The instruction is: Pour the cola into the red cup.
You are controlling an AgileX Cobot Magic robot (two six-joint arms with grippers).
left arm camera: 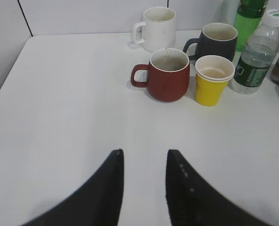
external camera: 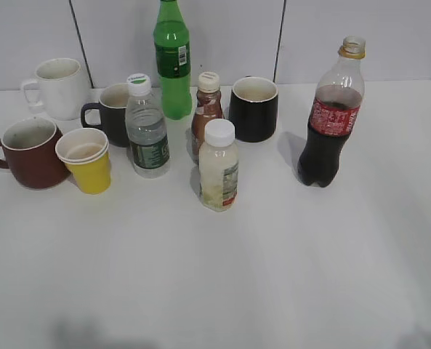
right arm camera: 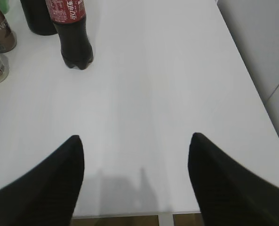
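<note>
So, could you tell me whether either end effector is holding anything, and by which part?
Nothing is held: left end effector and right end effector are both open over bare table.

Uncapped cola upright far right; empty red cup far left

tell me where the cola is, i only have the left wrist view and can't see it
Observer: The cola bottle stands upright at the right side of the table, apart from the other drinks.
Operator: cap on or off
Observer: Off; the neck is open, with only a yellowish ring around it.
Operator: is the right tool near it
Observer: No. The right tool is open and empty near the table's front edge, with the bottle well ahead and to its left.
Operator: anything between the bottle and the red cup
Observer: Yes: a white-capped bottle, a water bottle and a yellow paper cup stand between it and the red cup.
</note>
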